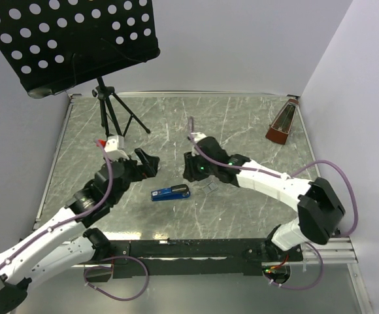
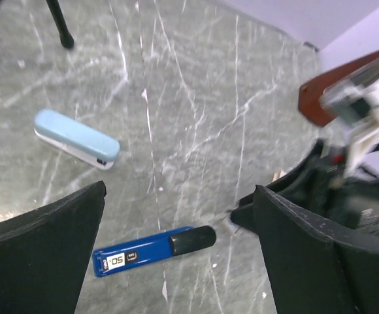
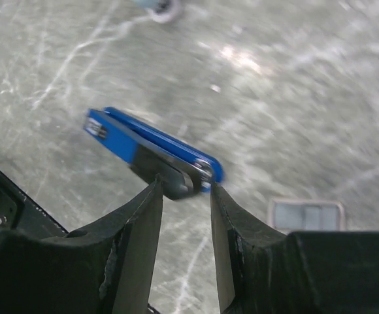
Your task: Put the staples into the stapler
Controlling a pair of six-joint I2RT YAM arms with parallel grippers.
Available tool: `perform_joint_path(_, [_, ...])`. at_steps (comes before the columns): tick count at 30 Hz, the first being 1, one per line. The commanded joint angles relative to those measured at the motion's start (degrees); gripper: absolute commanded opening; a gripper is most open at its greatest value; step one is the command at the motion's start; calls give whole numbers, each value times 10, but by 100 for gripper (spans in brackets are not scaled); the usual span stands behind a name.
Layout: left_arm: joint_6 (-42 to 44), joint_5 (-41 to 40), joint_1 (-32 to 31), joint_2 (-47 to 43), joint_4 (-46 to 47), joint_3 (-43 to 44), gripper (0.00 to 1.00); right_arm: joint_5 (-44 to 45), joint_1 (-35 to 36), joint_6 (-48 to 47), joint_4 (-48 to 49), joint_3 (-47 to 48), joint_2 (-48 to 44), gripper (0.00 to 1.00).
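Right wrist: right gripper (image 3: 185,196) half-open above and short of stapler (image 3: 153,154), empty; left gripper (image 2: 176,196) gaping, empty; staples (image 3: 306,214) lie beside, nothing loaded yet.

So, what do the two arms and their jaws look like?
Left arm and right arm have white shells, black joints and wrists. A purple cable runs along each. The jaws are black, broad wedges. A green light glows on the right wrist.
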Motion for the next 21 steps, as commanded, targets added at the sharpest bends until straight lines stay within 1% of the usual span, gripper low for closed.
perform_joint_path(1, [18,20,23,-22,-66,54,99,52,34,-33,-69,67,55,43])
perform_joint_path(4, [40,14,36,-37,-84,67,99,56,47,-33,-97,90,90,43])
perform_joint_path(8, [58,2,46,-50,-96,69,99,56,55,-25,-125,97,132,44])
perform_joint_path(15, [66,3,52,-60,-86,48,99,56,56,-5,-123,48,172,43])
perform_joint_path(21, [63,6,57,-60,-80,48,99,56,54,3,-121,39,186,42])
